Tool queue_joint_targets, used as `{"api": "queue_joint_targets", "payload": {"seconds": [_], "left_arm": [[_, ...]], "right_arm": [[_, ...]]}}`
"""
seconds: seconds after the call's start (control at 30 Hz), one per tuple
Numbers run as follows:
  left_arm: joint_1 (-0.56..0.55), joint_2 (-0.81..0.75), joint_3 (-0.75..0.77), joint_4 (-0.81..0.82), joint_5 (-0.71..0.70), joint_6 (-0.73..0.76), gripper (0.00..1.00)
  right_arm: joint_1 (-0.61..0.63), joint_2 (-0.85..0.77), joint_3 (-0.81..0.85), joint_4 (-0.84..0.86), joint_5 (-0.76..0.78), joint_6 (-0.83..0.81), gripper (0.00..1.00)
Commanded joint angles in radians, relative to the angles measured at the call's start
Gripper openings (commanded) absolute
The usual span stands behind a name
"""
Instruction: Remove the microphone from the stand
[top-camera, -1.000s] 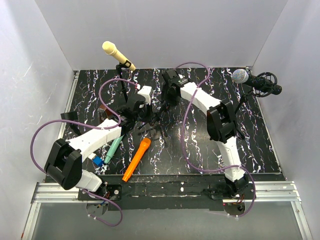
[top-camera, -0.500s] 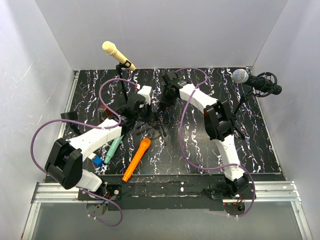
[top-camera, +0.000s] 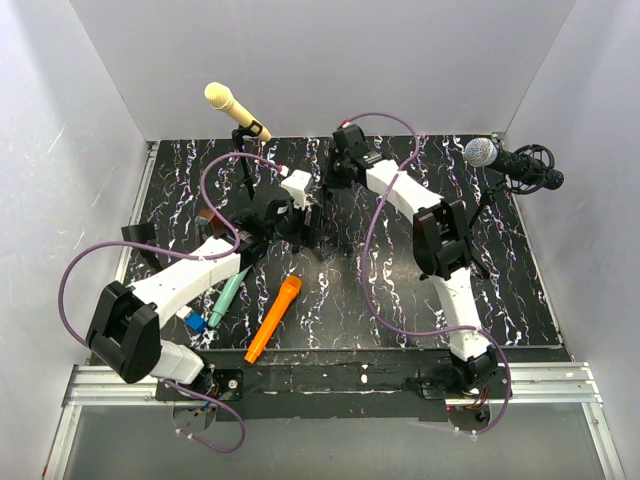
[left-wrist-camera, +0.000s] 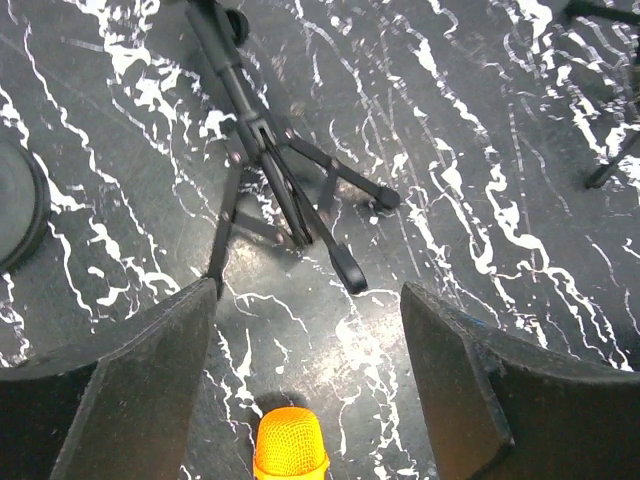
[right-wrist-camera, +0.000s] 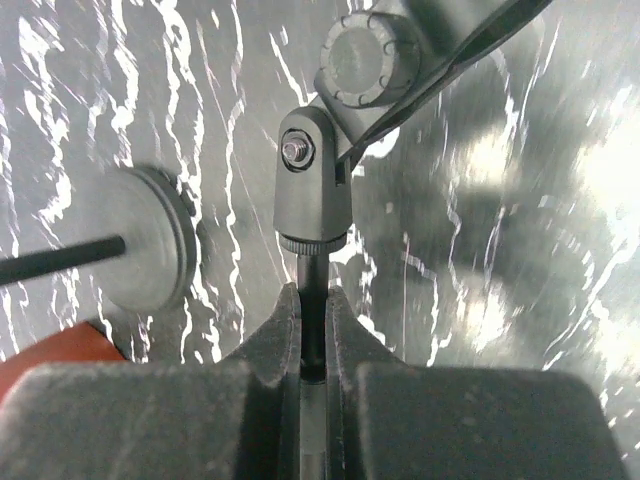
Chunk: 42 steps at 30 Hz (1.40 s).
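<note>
Near left edge: teal microphone lying on the black marbled table. Just right of it, orange microphone flat on the table, grille head toward the centre stand, not touching it. Back left: cream microphone tilted in the clip of its own stand. Left gripper released, fingers spread wide, nothing between them, hanging over the centre stand's tripod feet. Right gripper clenched on a thin stand pole, just below the swivel joint. Far right: silver-headed microphone sitting in a shock mount
</note>
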Motion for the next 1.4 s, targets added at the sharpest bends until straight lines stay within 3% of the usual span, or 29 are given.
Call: {"api": "queue_joint_targets", "payload": {"seconds": [0.0,0.27,0.5,0.7,0.9,0.97,1.03,1.13,1.37], "left_arm": [[0.003,-0.112,0.052,-0.016,0.079,0.065,0.74],[0.003,-0.155,0.078,-0.102,0.111,0.114,0.74],[0.003,-0.121,0.113,-0.133,0.085,0.128,0.74],[0.003,-0.121,0.142,-0.176,0.062,0.183,0.74],[0.003,-0.107,0.141,-0.173,0.065,0.173,0.73],[0.003,-0.109,0.139,-0.164,0.059,0.173,0.73],[0.003,-0.109,0.139,-0.159,0.048,0.176,0.73],[0.003,-0.113,0.142,-0.162,0.042,0.176,0.73],[0.010,-0.132,0.191,-0.210,-0.056,0.131,0.81]], "right_arm": [[-0.046,-0.146,-0.013,0.321,0.020,-0.147,0.01],[-0.066,-0.174,-0.162,0.947,0.006,-0.538,0.01],[-0.089,-0.050,-0.187,1.354,-0.003,-0.814,0.01],[-0.107,-0.042,-0.239,1.475,0.009,-0.862,0.01],[-0.107,-0.149,-0.447,1.509,0.064,-0.845,0.01],[-0.110,-0.177,-0.498,1.499,0.074,-0.847,0.12],[-0.112,-0.212,-0.556,1.496,0.075,-0.851,0.33],[-0.110,-0.271,-0.628,1.453,0.065,-0.856,0.48],[-0.110,-0.491,-0.826,1.240,0.052,-0.813,0.67]]}}
